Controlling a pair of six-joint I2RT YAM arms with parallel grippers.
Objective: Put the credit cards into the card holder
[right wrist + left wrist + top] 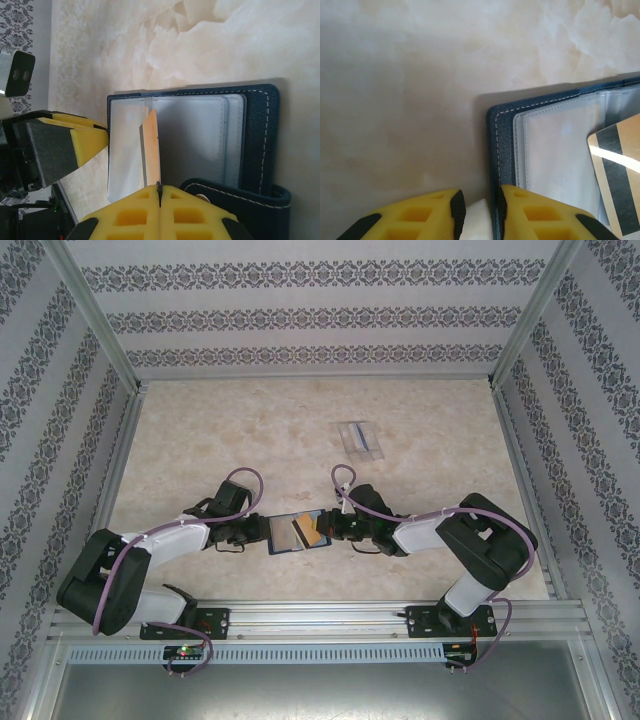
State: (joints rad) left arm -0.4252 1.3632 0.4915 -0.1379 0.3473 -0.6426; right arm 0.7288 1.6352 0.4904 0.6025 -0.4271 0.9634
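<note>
The card holder lies open on the table between my two arms: navy cover, clear sleeves inside, clasp tab toward the right arm. My right gripper is shut on a credit card, tan with dark stripes. The card stands on edge, tilted, over the sleeves. My left gripper is at the holder's opposite edge. Its jaws stand a little apart. The stitched edge lies in the gap against one pad, and the other pad is clear of it.
A transparent plastic case lies farther back on the marble-patterned table. Patterned walls and metal posts close in the sides and the back. A metal rail runs along the near edge.
</note>
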